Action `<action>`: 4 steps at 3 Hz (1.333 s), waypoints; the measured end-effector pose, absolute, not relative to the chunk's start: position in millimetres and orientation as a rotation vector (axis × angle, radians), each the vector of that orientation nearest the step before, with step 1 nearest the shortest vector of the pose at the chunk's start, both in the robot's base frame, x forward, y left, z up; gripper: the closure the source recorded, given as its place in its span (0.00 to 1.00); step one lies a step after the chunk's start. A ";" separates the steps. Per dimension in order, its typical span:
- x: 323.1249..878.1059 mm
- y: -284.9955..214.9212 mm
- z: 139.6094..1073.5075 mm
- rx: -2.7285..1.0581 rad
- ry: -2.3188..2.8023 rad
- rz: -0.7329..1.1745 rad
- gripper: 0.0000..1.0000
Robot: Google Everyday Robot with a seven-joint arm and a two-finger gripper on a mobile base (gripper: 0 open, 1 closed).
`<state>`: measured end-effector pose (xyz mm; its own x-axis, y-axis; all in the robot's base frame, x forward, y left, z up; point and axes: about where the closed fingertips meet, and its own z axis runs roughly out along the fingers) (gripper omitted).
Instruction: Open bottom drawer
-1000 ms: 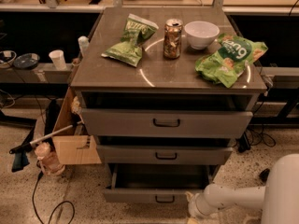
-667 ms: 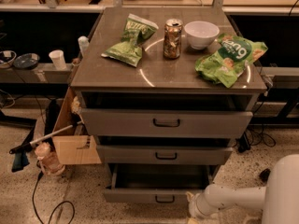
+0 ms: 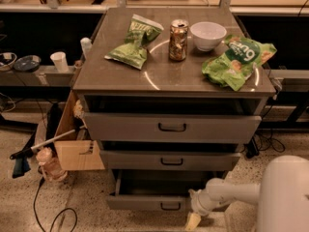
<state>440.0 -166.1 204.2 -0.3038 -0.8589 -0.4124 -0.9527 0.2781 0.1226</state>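
The bottom drawer is the lowest and narrowest of three grey drawers, with a small black loop handle. It stands pulled out, showing its plain grey inside. My gripper is at the drawer's front right corner, just right of the handle, low near the floor. My white arm reaches to it from the right.
The top drawer and middle drawer are also partly out. On the cabinet top lie two green chip bags, a can and a white bowl. A cardboard box, a bottle and cables lie left on the floor.
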 end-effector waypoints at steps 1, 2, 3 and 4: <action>458.6 -167.4 163.3 -1.676 2.348 0.582 0.00; 460.8 -168.0 161.9 -1.675 2.354 0.588 0.00; 460.8 -168.0 164.8 -1.675 2.354 0.589 0.00; 461.0 -169.9 164.6 -1.670 2.360 0.595 0.00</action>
